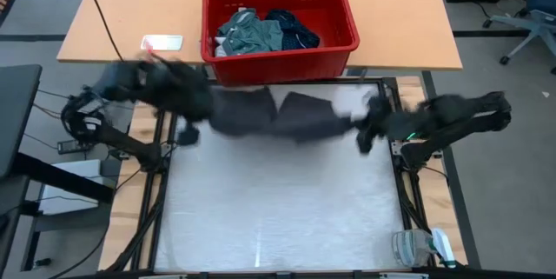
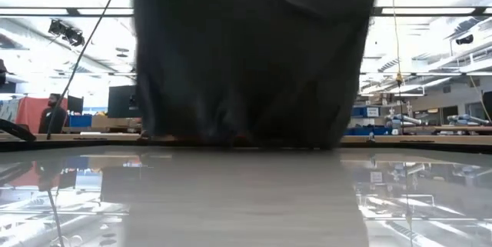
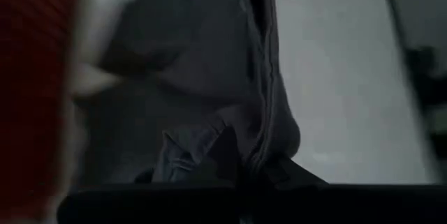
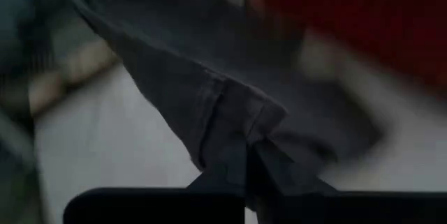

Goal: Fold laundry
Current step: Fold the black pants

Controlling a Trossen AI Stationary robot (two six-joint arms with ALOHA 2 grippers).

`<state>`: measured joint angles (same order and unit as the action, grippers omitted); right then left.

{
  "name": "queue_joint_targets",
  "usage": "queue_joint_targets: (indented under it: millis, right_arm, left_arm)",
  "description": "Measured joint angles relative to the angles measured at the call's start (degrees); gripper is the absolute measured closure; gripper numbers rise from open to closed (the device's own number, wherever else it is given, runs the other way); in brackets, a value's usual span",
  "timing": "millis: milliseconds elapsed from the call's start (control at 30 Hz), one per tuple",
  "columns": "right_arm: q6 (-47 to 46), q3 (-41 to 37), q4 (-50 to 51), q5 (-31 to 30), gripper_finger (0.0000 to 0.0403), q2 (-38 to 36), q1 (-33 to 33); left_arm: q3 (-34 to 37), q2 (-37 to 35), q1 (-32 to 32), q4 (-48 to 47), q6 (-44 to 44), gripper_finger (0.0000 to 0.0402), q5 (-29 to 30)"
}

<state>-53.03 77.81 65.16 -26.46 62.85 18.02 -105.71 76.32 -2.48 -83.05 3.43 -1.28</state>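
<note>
You have no writing, label, brand, number or sign to read in any of the four views; the small signs in the room behind the counter (image 2: 246, 193) are too far off to make out

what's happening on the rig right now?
Both arms hold a charcoal grey garment stretched between them above the table, just in front of the red basket. The left claw is shut on one end, the right claw on the other. More laundry sits in the basket. Nothing is folded yet.
</note>
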Motion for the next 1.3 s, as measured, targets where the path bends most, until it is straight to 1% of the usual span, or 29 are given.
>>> queue_joint_targets:
  millis: [67,133,200,267,367,433,467,600,667,767,833,867,933,1033,1067,1100,1200,1300]
  right_arm:
    - [-6.5,-6.0,0.0,8.3,0.0394,1.0,2.9]
    - [-10.6,-12.7,-4.0,15.3,0.0394,1.7,5.4]
    - [-13.4,-19.3,-11.0,22.1,0.0394,2.6,7.7]
    - [-16.0,-25.1,-19.0,26.6,0.0394,3.9,9.7]
    - [-19.3,-31.8,-30.2,33.1,0.039,5.4,11.9]
    - [-21.0,-35.4,-34.2,37.2,0.0379,6.6,12.7]
    - [-21.5,-36.6,-34.8,39.0,0.037,7.1,13.0]
    - [-20.1,-38.1,-35.3,47.0,0.0318,7.2,12.8]
    - [-18.9,-37.8,-35.4,49.2,0.029,6.2,12.6]
    - [-16.9,-36.2,-36.5,49.9,0.0253,3.9,12.1]
    - [-16.0,-35.7,-36.0,47.9,0.0235,2.2,11.4]
    - [-15.5,-35.5,-35.9,45.9,0.0228,1.4,10.7]
    - [-14.0,-35.4,-35.7,39.1,0.0221,-0.1,9.0]
    - [-11.5,-35.5,-34.3,25.4,0.0221,-0.3,4.4]
    - [-10.4,-35.7,-34.4,22.4,0.0223,0.2,1.9]
    - [-9.2,-36.0,-34.5,20.6,0.0225,1.0,-0.8]
    - [-4.1,-37.5,-36.4,20.2,0.0236,4.9,-9.4]
    - [0.8,-39.2,-41.7,23.4,0.025,9.9,-16.3]
  left_arm:
    - [8.0,0.4,5.3,3.4,-6.5,0.0395,-0.4]
    - [17.0,0.6,10.0,10.0,-12.2,0.0394,-2.9]
    - [25.8,0.6,14.0,18.2,-18.6,0.0394,-6.6]
    - [34.0,1.1,17.4,28.4,-26.1,0.0392,-10.5]
    - [42.5,1.2,20.9,41.4,-37.9,0.0379,-14.4]
    - [45.6,1.1,22.3,47.9,-44.4,0.0362,-14.9]
    - [46.5,1.3,22.7,49.5,-46.5,0.0352,-15.0]
    - [47.1,1.3,23.9,50.1,-50.9,0.0308,-15.0]
    - [47.1,1.2,24.6,50.1,-52.8,0.0287,-15.5]
    - [47.1,0.7,25.5,49.4,-54.6,0.0261,-15.5]
    - [47.0,0.7,25.6,47.9,-55.6,0.0249,-14.4]
    - [47.0,0.7,25.5,47.3,-55.6,0.0245,-13.4]
    - [47.1,0.8,24.9,46.3,-55.1,0.0241,-10.5]
    - [47.0,0.7,22.0,43.6,-53.1,0.024,-4.7]
    - [47.1,0.7,20.4,42.8,-52.2,0.0239,-3.1]
    - [47.1,0.7,18.6,42.4,-50.9,0.0239,-2.1]
    - [47.1,0.7,12.7,42.6,-47.0,0.0239,-1.3]
    - [47.1,0.7,7.6,42.0,-44.5,0.0239,-1.1]
